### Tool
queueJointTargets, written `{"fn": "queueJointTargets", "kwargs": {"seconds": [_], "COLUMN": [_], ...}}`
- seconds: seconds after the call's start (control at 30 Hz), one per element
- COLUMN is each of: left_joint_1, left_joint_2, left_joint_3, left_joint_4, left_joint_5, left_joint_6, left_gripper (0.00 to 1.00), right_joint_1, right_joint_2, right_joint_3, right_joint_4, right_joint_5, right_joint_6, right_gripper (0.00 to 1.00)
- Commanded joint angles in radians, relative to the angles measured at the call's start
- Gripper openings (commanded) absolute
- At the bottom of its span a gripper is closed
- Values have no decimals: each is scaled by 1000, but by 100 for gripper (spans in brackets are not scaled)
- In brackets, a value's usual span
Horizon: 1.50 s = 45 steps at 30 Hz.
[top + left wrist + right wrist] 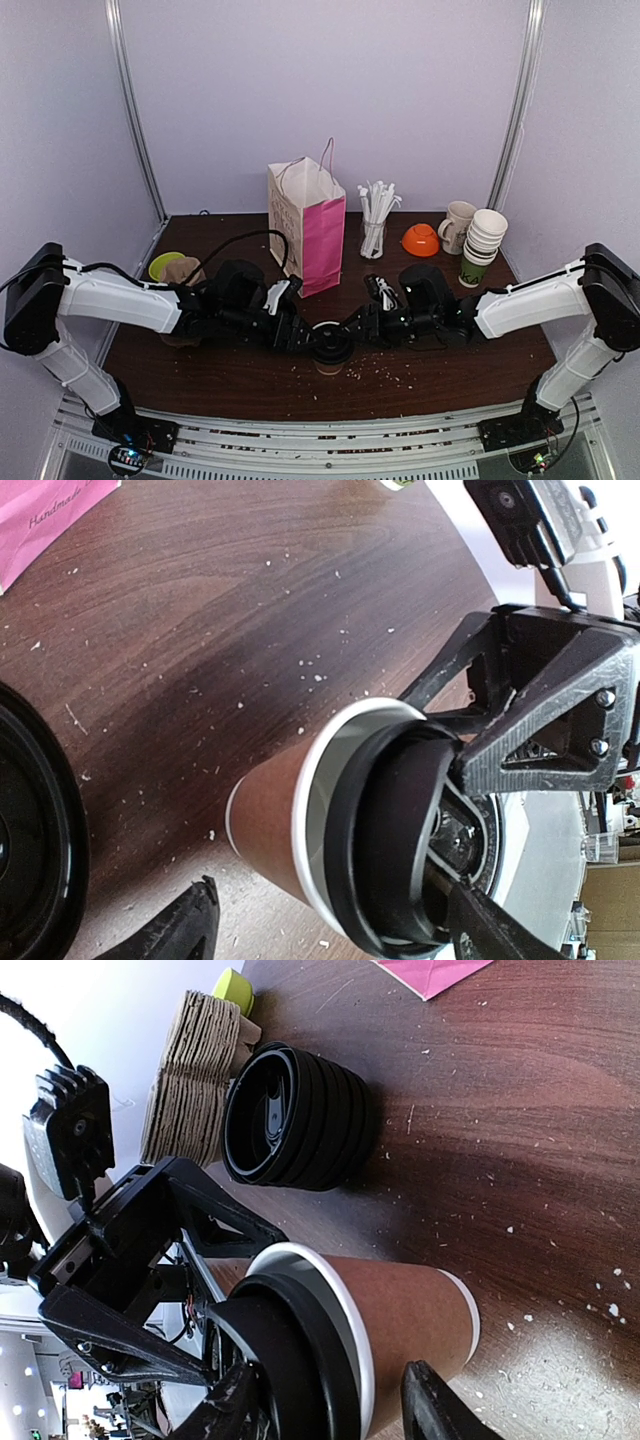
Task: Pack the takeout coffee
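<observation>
The takeout coffee [329, 364] stands upright near the table's front middle. It is a brown paper cup [270, 820] whose black dome lid [400, 840] sits crooked, with the white rim [345, 1290] showing below it. My left gripper [306, 340] reaches in from the left, open. One of its fingers [490, 925] lies against the lid's top and the other [180, 930] is well clear of the cup's base. My right gripper [358, 328] comes in from the right, open. It has one finger [240, 1405] at the lid and one [435, 1405] beside the cup wall.
A white-and-pink paper bag [310, 225] stands open behind the cup. Straws in a glass [374, 220], an orange bowl [421, 240], a beige mug [457, 225] and stacked paper cups [483, 245] line the back right. A stack of black lids [300, 1115] and cardboard sleeves [195, 1070] sit at the left.
</observation>
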Motion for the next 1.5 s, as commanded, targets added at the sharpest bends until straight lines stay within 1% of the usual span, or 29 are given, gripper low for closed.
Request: {"fn": "queueJointTargets", "kwargs": {"seconds": [0.0, 0.27, 0.33, 0.47, 0.57, 0.9, 1.17, 1.4, 1.47], "left_joint_1": [-4, -4, -4, -4, -4, -4, -13, -16, -17], "left_joint_2": [39, 36, 23, -11, -30, -83, -69, -38, -41], "left_joint_3": [-43, -83, -79, -49, -23, 8, -3, -4, -6], "left_joint_4": [10, 39, 39, 17, 3, -12, -16, -15, -14], "left_joint_5": [-26, -22, -16, -13, -7, 22, 12, 2, -1], "left_joint_6": [12, 11, 14, 16, 17, 15, 25, 28, 26], "left_gripper": [80, 78, 80, 89, 93, 98, 98, 92, 92], "right_joint_1": [-4, -4, -5, -4, -4, -4, 13, 14, 14], "right_joint_2": [39, 48, 32, -13, -43, -105, -84, -45, -44], "right_joint_3": [-41, -66, -59, -36, -17, -1, -30, -34, -41], "right_joint_4": [-22, -2, 2, 13, 14, -50, -81, -74, -56], "right_joint_5": [8, 6, 2, -23, -38, -88, -120, -104, -101], "right_joint_6": [1, 9, 10, 16, 22, -22, -54, -57, -50], "right_gripper": [49, 49, 52, 63, 68, 77, 79, 75, 75]}}
